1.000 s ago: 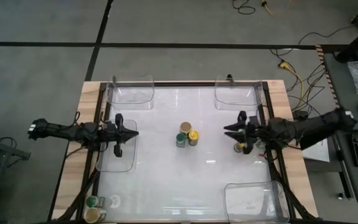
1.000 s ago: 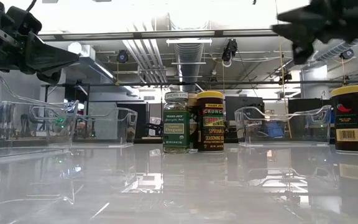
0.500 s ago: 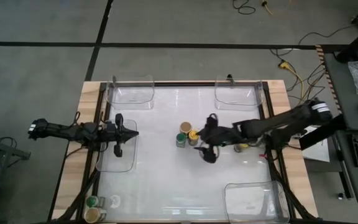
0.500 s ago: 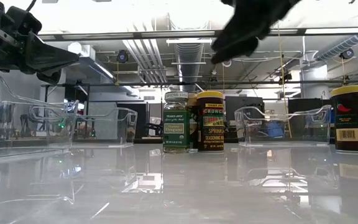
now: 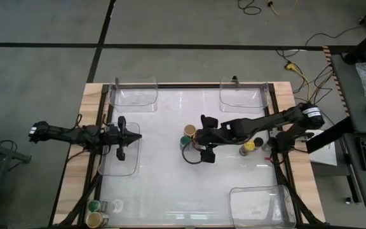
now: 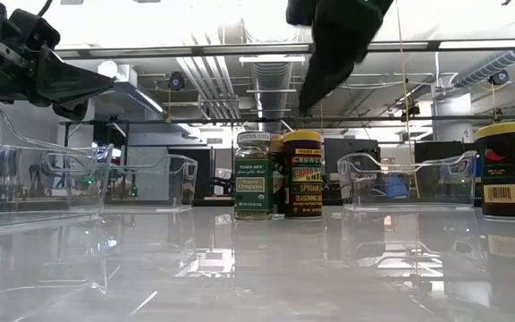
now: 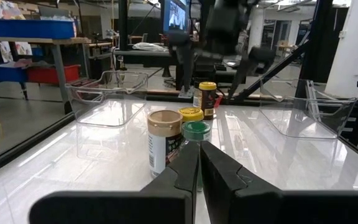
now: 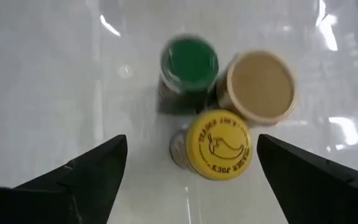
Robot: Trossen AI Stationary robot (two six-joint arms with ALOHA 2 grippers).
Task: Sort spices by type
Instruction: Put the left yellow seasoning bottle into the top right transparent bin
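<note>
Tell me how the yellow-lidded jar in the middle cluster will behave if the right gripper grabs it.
The yellow-lidded jar looks rigid, so it should hold shape. It stands taller than wide and may tip if nudged off-centre. It sits tight against the green-lidded jar and tan-lidded jar, so the open right gripper may jostle them.

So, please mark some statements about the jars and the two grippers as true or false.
1. The right gripper is open above three jars in the middle of the table. True.
2. The yellow-lid jar lies on its side. False: it stands upright, beside the green-lid jar and the tan-lid jar.
3. The left gripper is shut and holds nothing. True.
4. The left gripper is over the middle jars. False: it waits over the clear bin at the table's left edge.
5. The right gripper grips the green-lid jar. False: its fingers touch no jar.
</note>
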